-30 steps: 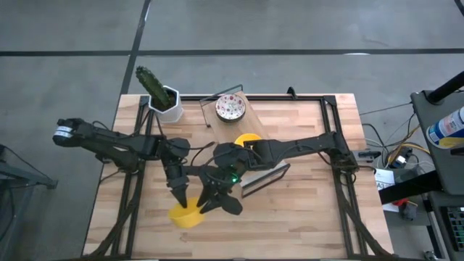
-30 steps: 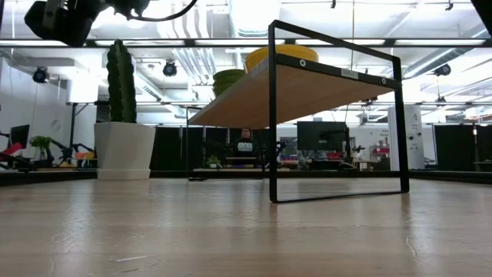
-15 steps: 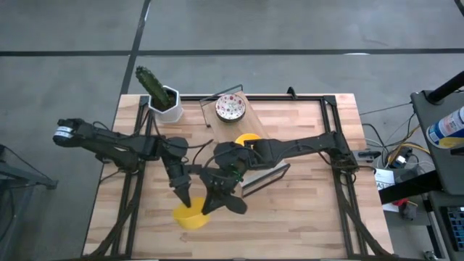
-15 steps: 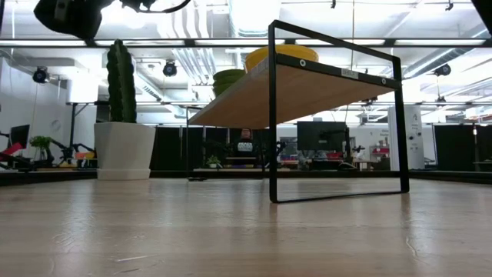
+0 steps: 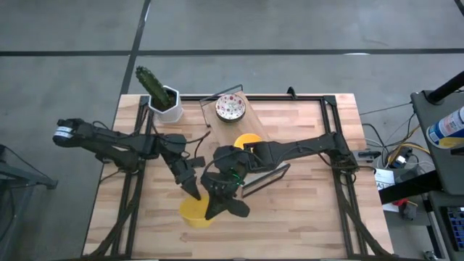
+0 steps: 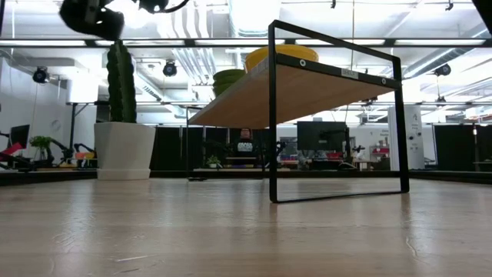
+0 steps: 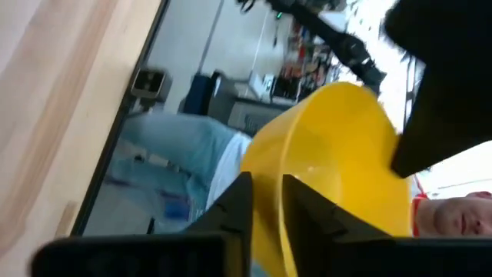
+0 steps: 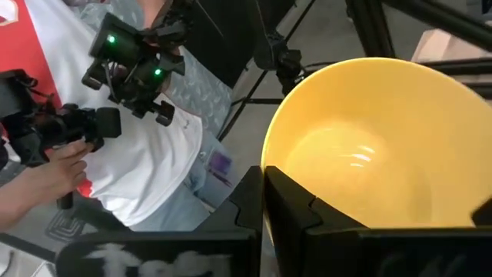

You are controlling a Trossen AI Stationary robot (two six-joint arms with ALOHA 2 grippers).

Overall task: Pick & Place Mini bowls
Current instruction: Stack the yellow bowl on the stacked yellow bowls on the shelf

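Handover just flips: a second ago the left gripper (image 5: 194, 193) alone pinches the yellow mini bowl (image 5: 196, 212) near the table's (image 5: 304, 210) front edge while the right one stands spread beside it. Now the right gripper (image 5: 215, 205) is clamped tight on the bowl's rim, and the bowl sits slightly further right. The left jaws are loosening, a fingertip (image 7: 234, 211) on each side of the wall; whether they still touch it, cannot tell. Likely the right arm carries it on. Second yellow bowl (image 5: 248, 138) and speckled bowl (image 5: 230, 107) sit on the black-framed shelf (image 5: 312, 98), near the cactus pot (image 5: 168, 103).
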